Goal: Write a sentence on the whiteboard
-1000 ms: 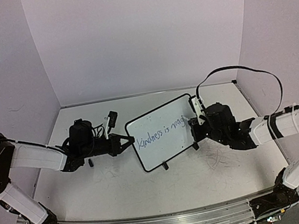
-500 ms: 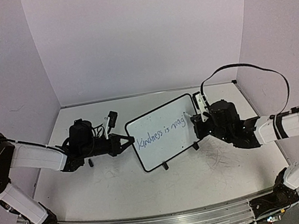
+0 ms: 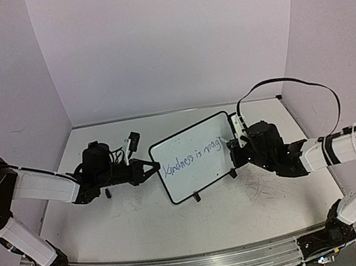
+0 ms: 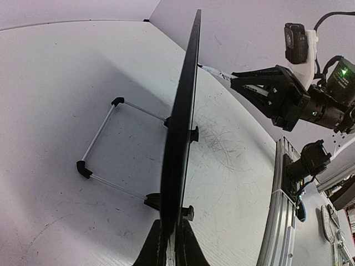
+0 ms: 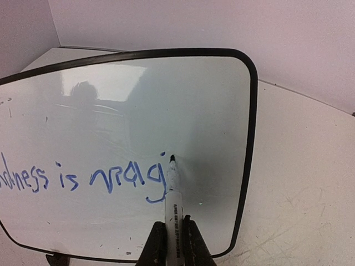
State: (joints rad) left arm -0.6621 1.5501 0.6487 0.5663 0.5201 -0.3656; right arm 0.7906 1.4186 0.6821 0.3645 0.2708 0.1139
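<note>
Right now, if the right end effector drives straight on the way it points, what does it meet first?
The whiteboard. The marker held by the right end effector has its tip at the board face just past the "g"; actual contact unclear.

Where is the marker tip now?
Right wrist view: the white marker's black tip touches the right half of the black-framed whiteboard, right of the blue "mag".

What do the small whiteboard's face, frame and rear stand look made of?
Small rectangular whiteboard face: glossy coated white, shows reflections; substrate unclear. Thin black frame: smooth, rounded corners, likely plastic. Rear stand: thin silvery rods, probably metal wire, with black, likely plastic, corner caps.
</note>
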